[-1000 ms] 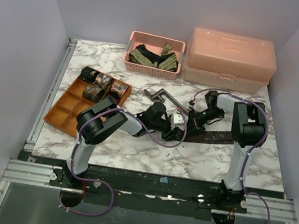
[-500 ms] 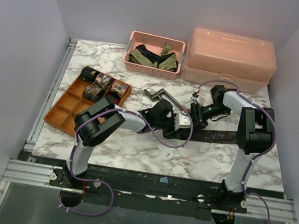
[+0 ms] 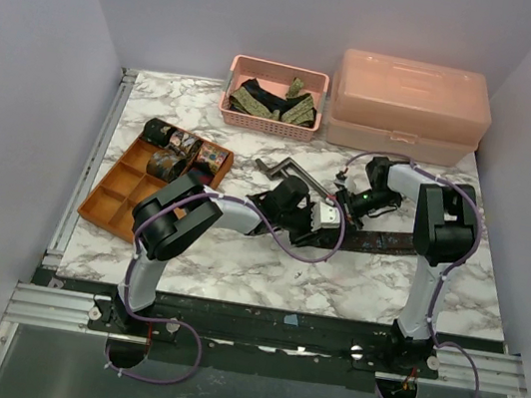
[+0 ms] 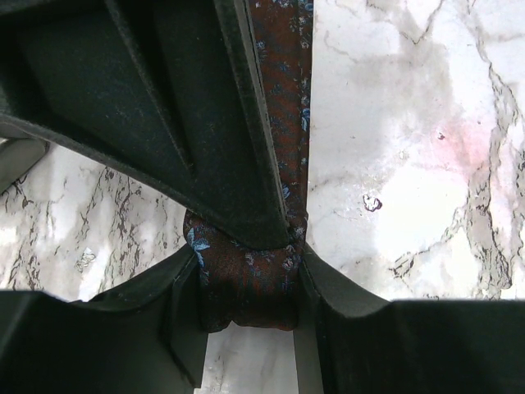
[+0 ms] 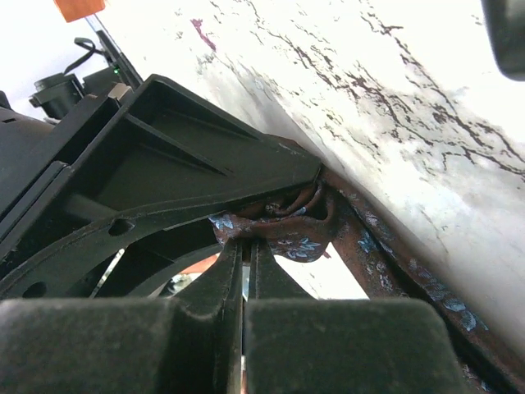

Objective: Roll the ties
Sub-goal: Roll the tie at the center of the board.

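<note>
One dark brown flower-patterned necktie (image 3: 390, 243) lies flat on the white marble table (image 3: 235, 265). Four rolled ties (image 3: 185, 144) sit in the orange compartment tray (image 3: 108, 202). The left gripper (image 4: 246, 287) clamps the necktie's coiled end. The right gripper (image 5: 244, 246) has its fingers (image 5: 279, 287) nearly together, pinching the fold.

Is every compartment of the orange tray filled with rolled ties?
No, rolled ties sit only in the far compartments of the orange tray; nearer ones are bare.
</note>
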Controlling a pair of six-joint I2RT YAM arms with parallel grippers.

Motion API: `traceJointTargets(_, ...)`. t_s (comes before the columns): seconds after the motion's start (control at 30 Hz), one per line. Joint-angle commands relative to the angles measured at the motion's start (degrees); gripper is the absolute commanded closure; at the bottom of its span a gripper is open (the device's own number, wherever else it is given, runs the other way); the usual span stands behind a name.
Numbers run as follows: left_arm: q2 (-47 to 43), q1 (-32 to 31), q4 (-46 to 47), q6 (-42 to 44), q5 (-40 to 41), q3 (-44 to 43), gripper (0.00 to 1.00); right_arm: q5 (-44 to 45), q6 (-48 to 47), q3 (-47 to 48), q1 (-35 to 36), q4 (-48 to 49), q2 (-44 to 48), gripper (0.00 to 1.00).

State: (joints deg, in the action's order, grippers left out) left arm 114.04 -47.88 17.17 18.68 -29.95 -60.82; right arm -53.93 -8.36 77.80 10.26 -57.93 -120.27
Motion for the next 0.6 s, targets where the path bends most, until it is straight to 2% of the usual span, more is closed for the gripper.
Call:
traceJointTargets(0.0,3.1,-0.3,-9.8,1.3,3.8,1.9,0.72,6.8,-0.2,-1.5,0.2,4.1,-1.2,1.00)
traceJointTargets(0.1,1.9,0.1,-7.1,0.8,1.7,2.8,0.64,10.7,-0.2,-2.6,-1.3,4.4,-1.6,1.00)
traceJointTargets(0.3,1.4,0.2,-0.8,-1.3,-2.4,2.7,0.56,14.2,0.7,-1.9,-2.7,5.3,-3.4,1.00)
traceJointTargets(0.57,3.9,0.2,6.8,-6.0,-6.8,1.4,0.56,16.0,1.0,-0.5,-2.7,6.2,-5.8,1.00)
